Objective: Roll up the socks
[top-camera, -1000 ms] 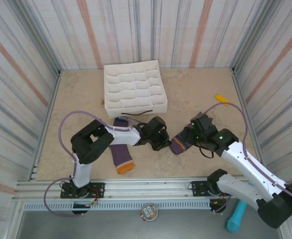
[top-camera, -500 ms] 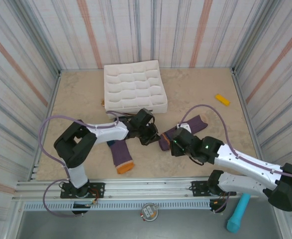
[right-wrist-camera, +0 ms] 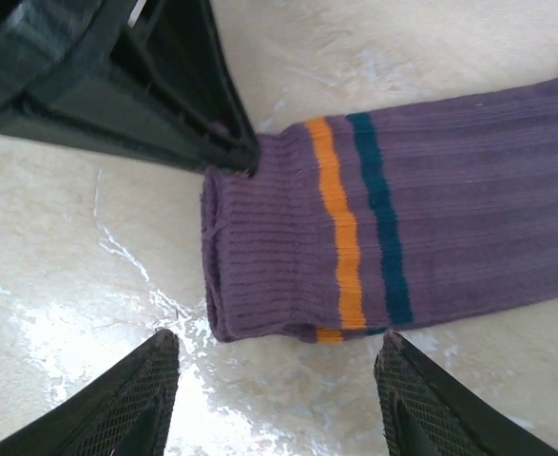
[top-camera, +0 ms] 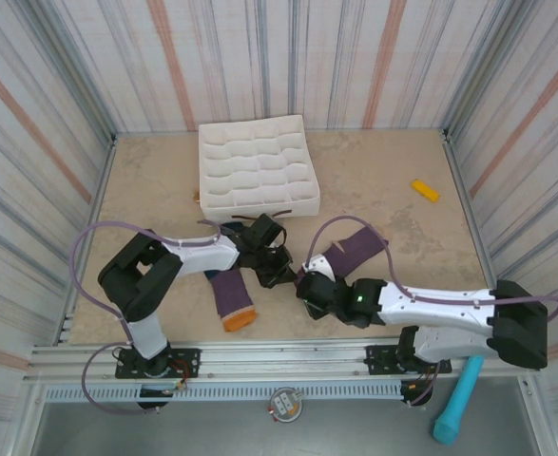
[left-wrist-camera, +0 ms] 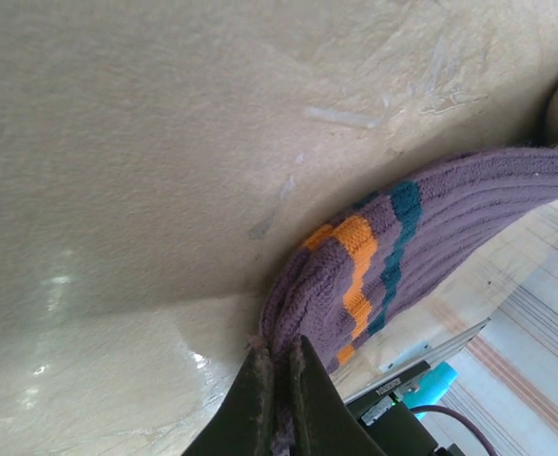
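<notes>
My left gripper (left-wrist-camera: 279, 361) has its two fingers pressed together on the edge of the cuff of the first sock (right-wrist-camera: 431, 209). In the left wrist view a small fold of purple knit is pinched between the tips, just above the worktop (top-camera: 383, 180). This sock lies flat on the worktop, a little to the right of the middle. Its cuff is by both grippers and the rest runs away from them toward the far right. Near the cuff it has one orange band and one teal band across the purple ribs.

My right gripper (right-wrist-camera: 277, 336) is spread. Its two fingers stand apart, one on each side of the cuff end, and the near edge of the cuff is about level with the fingertips. I see no contact between these fingers and the knit, so this gripper holds nothing. In the right wrist view the black tip of the left gripper touches the far corner of the same cuff.

The second sock (top-camera: 227, 293) lies apart, to the left, partly under my left arm, with its orange toe toward the near edge of the worktop.

The white compartmented tray (top-camera: 264, 201) stands farther back, and a small yellow object (top-camera: 425, 190) lies at the far right.
</notes>
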